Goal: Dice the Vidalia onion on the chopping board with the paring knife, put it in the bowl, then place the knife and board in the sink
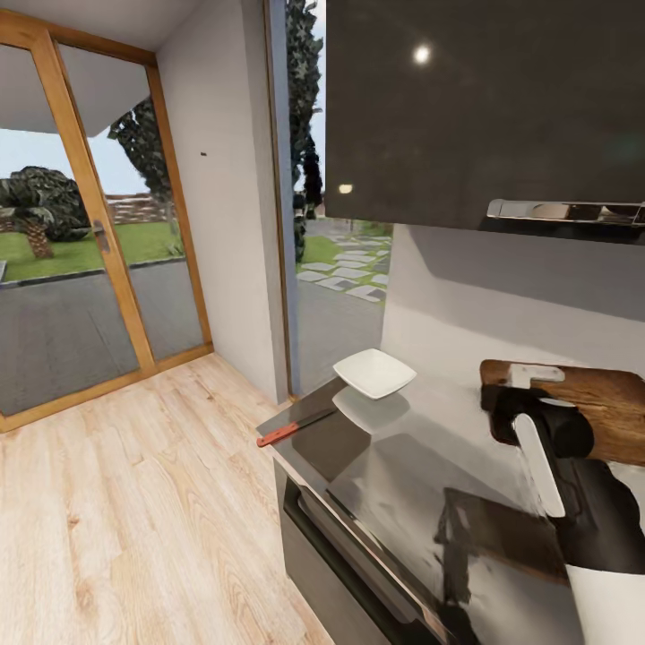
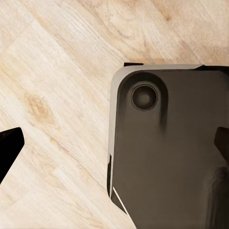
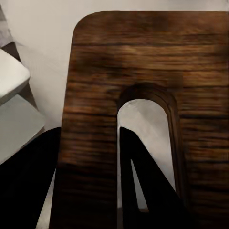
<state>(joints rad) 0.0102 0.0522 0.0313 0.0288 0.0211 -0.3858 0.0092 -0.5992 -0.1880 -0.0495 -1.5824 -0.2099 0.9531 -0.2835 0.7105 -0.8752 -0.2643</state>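
We see the countertop [image 1: 430, 484] run from its left end toward the right, with open wood floor [image 1: 134, 502] to its left. On the right the chopping board [image 1: 591, 403], raised off the top, is cut off by the frame. Our right gripper [image 3: 88, 181] is clamped on its slotted end, one finger [image 3: 143, 181] through the slot. The bowl [image 1: 374, 372] sits far left; the paring knife [image 1: 296, 425] lies at the near-left edge. Our left gripper's [image 2: 114, 148] fingers stand wide apart over the floor.
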